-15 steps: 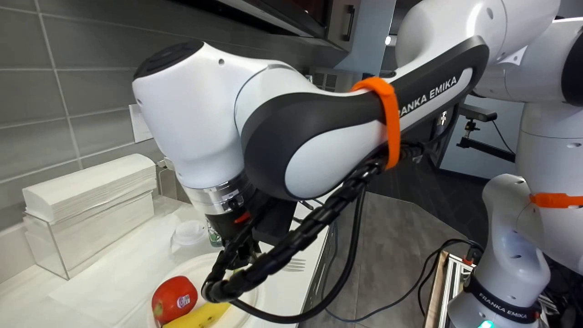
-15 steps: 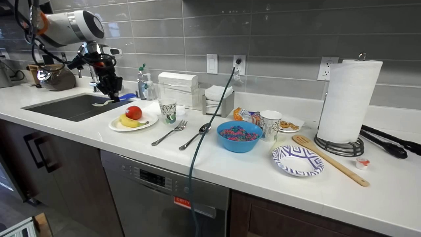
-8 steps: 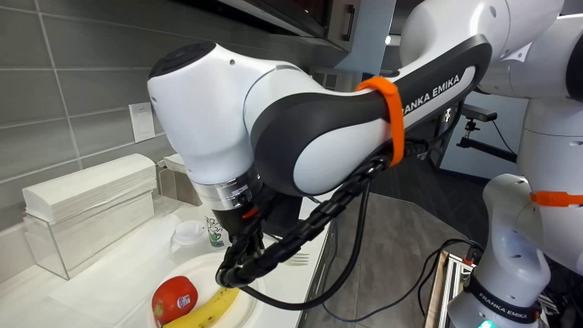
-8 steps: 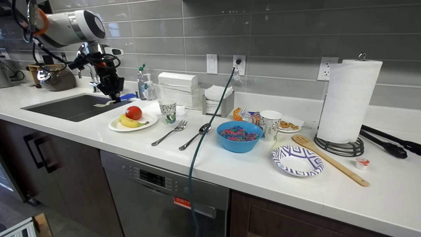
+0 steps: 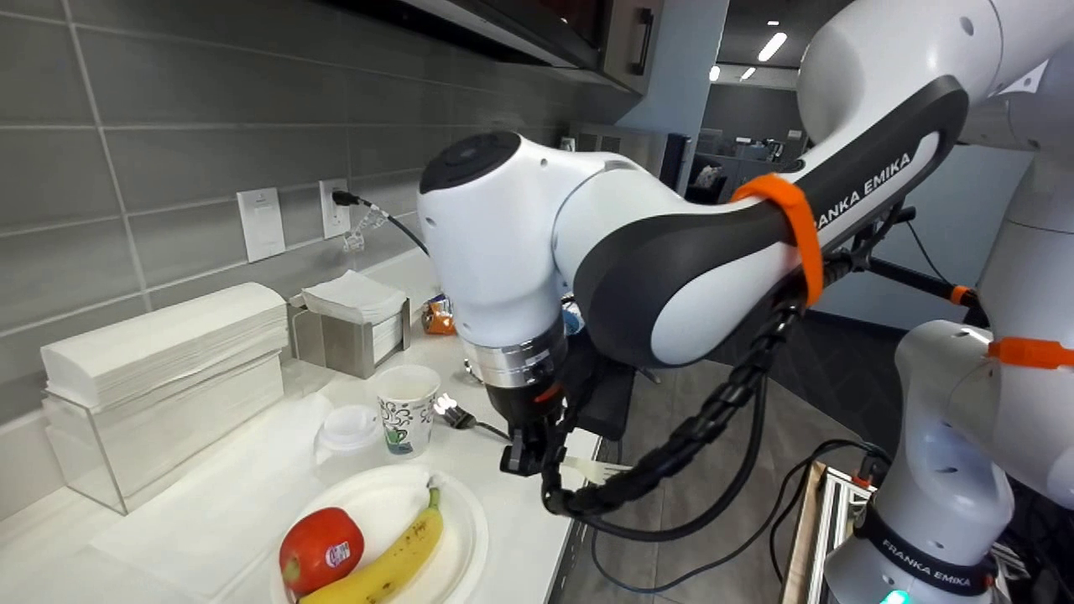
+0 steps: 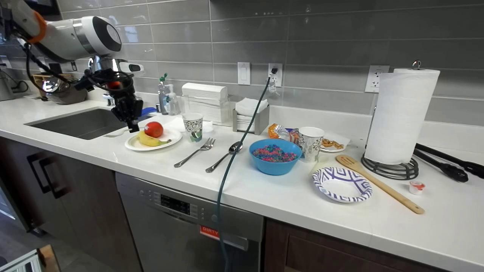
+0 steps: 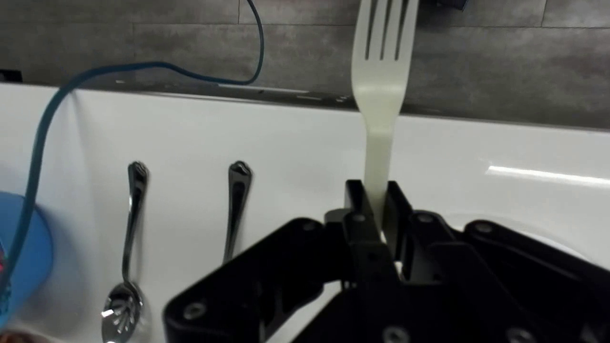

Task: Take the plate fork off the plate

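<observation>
One pale plastic fork [image 7: 380, 102] is in my gripper [image 7: 376, 200], and I take it to be the one the task means. The wrist view shows the jaws drawn in on its handle, one either side, with nothing but that handle between them; the tines show past the front edge of the desk [image 6: 261, 187], seen against the floor [image 7: 305, 52]. In both exterior views the pale plastic fork hangs raised and apart from the plate [image 5: 398, 503], on which I see a banana [image 5: 386, 570] and a red fruit [image 5: 320, 549] whose kind I cannot make out.

So I judge the lifting-off done and the carrying in hand, with the set-down not yet made. Next I would draw the fork inward, so the tines surely lie over the desk rather than beyond its edge, then lower it level before letting the handle go. The desk between the plate and the metal fork [image 7: 235, 205] looks the handiest spot to me, though the gripper hides some of it in the wrist view. The metal spoon [image 7: 127, 247] lies on the far side of the metal fork, so drifting that way risks a bump. I cannot tell how high I am, so the descent calls for slow going; should the tines meet the desk first, I expect the fork to twist in my grip.
</observation>
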